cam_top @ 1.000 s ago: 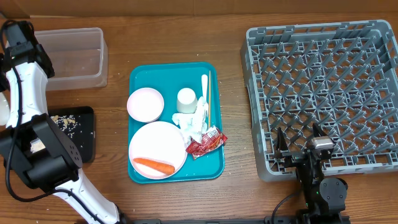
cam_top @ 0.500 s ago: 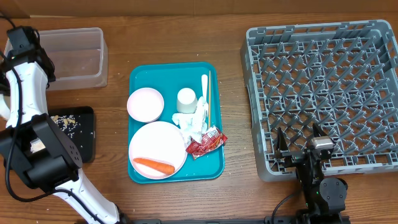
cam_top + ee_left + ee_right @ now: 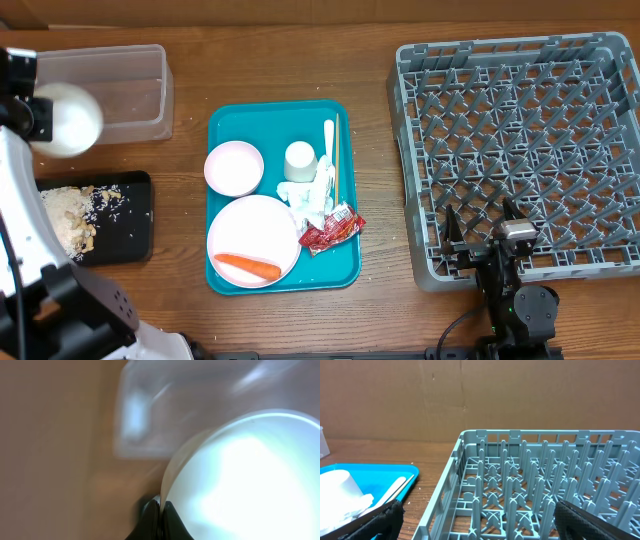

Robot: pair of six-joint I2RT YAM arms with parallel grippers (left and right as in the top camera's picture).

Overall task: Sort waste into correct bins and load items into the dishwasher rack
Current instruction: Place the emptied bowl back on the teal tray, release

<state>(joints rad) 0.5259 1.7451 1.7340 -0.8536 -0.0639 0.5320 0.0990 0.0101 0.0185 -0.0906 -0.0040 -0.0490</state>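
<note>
The rack (image 3: 515,150) stands right, our right pincer (image 3: 480,228) gaping idle at its near edge. Far left, over a corner of the tub (image 3: 120,95), our left pincer (image 3: 161,510) clamps the bowl (image 3: 68,118) by its rim (a thin hold); tilted, it could slip onto the table (image 3: 300,50). The wrist view shows that grip most clearly; only overhead shows the black tray (image 3: 135,225) and its crumbs (image 3: 65,215).

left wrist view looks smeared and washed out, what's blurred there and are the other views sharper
Left wrist: motion-smeared throughout, the white bowl blown out by glare, the clear tub behind it a streaky blur. Overhead: sharp and evenly lit, only that bowl at the left edge soft. Right wrist: crisp on the dishwasher rack.
</note>
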